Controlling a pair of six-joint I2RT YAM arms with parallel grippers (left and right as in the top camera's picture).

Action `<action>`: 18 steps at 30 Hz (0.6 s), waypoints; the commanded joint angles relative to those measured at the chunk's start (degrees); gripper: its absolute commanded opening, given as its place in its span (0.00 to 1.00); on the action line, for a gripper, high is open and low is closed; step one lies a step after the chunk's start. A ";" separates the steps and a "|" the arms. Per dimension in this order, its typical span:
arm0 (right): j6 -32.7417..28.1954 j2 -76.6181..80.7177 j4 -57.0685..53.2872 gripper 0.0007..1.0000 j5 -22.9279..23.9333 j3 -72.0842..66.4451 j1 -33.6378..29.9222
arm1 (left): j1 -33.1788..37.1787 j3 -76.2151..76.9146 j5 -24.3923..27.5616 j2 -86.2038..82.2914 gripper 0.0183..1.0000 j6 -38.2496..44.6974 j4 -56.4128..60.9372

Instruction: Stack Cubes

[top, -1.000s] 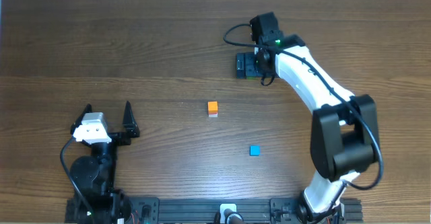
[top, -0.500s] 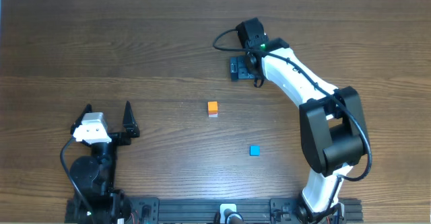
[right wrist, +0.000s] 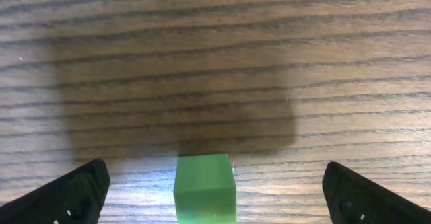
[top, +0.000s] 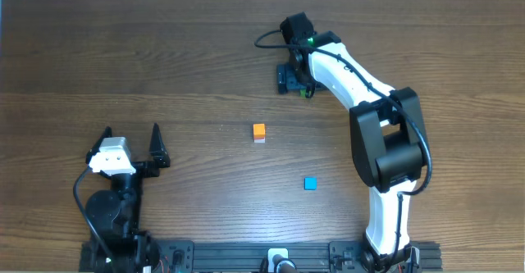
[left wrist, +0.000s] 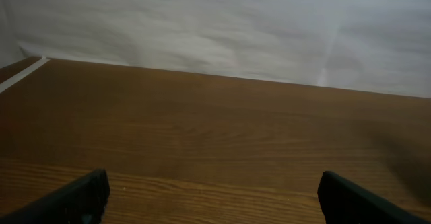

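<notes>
A green cube [right wrist: 205, 187] sits midway between the wide-apart fingers of my right gripper [right wrist: 214, 204], touching neither. That gripper [top: 293, 78] is open, at the far middle of the table. An orange cube [top: 259, 130] stands at the table's centre with a pale strip under its near edge. A blue cube [top: 310, 183] lies nearer the front, right of centre. Both are well apart from either gripper. My left gripper [top: 131, 138] is open near the front left, with nothing between its fingers.
The brown wooden table [top: 164, 52] is bare around the cubes. In the left wrist view a white wall [left wrist: 215, 22] rises behind the table's far edge. The right arm [top: 385, 134] stretches from the front right up to the far middle.
The right arm has swung left along the far part of the table, carrying its gripper leftward. The left arm, orange cube and blue cube have not moved.
</notes>
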 commanded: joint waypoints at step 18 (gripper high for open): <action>1.88 3.34 -2.05 0.89 -3.43 1.66 0.22 | 0.31 -0.24 0.76 -0.42 1.00 0.61 -0.20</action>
